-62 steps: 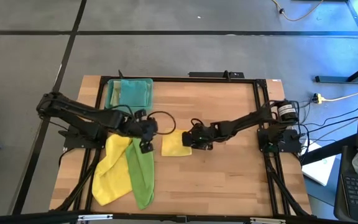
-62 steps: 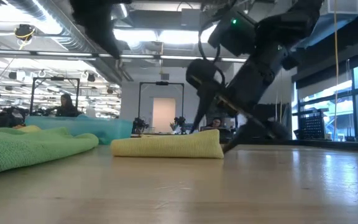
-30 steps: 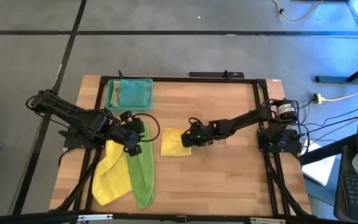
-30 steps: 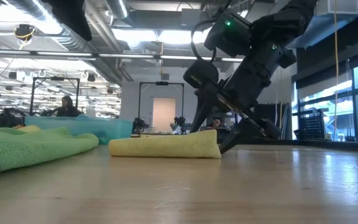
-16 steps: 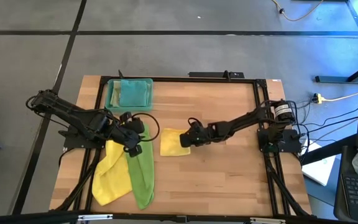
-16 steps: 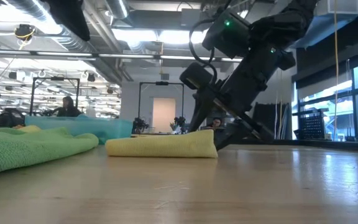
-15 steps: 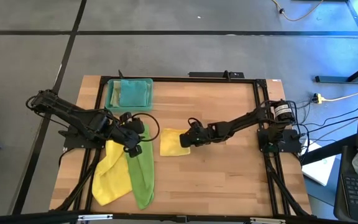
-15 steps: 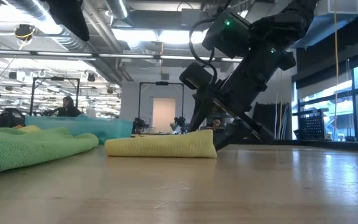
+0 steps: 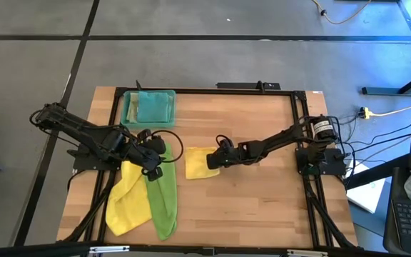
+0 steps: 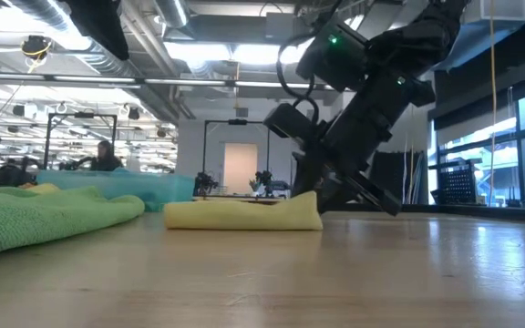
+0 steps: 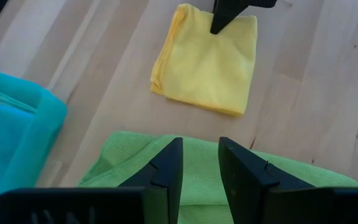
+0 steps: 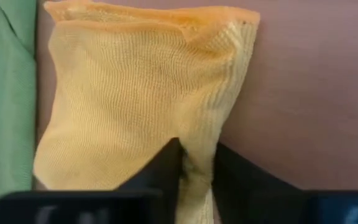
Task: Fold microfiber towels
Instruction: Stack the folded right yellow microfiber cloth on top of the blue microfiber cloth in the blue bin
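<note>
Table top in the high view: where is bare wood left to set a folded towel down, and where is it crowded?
Bare wood lies between the folded yellow towel and the table's right rail, and along the far edge right of the teal tray. The left side is crowded: green towel, second yellow towel, left tool. The right tool pinches the folded towel's edge.

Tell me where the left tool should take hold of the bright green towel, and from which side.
Grip the bright green towel at its near, free end, coming straight down from above. It lies limp and long on the table, its far end under the left tool and one long edge against the yellow towel, so probably only the near end is clear.
</note>
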Action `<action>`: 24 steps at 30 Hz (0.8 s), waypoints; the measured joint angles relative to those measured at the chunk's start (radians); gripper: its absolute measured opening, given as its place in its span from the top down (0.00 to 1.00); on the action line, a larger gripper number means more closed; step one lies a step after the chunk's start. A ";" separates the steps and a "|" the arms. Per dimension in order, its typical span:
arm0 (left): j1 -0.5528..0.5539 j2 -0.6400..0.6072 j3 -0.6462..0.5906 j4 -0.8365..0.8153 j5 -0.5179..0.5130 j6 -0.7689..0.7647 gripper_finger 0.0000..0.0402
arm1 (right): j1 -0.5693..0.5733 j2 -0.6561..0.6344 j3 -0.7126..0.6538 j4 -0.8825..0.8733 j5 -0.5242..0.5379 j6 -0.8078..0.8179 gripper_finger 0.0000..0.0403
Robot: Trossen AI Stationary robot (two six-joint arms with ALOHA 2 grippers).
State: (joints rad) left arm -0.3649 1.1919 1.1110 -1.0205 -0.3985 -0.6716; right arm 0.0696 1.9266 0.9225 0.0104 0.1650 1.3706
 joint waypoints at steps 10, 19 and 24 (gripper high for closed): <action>0.000 0.000 0.000 -0.032 0.000 0.027 0.77 | -0.015 0.013 -0.010 0.210 0.024 -0.044 0.98; 0.000 -0.101 0.000 -0.254 -0.004 -0.021 0.77 | -0.078 0.016 0.162 0.297 0.000 -0.138 0.99; 0.000 -0.243 0.000 -0.259 -0.025 -0.168 0.77 | -0.157 0.013 0.367 0.220 0.002 -0.271 1.00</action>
State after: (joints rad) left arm -0.3651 0.9489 1.1110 -1.2797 -0.4236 -0.8396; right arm -0.0871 1.9400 1.2900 0.2307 0.1671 1.1001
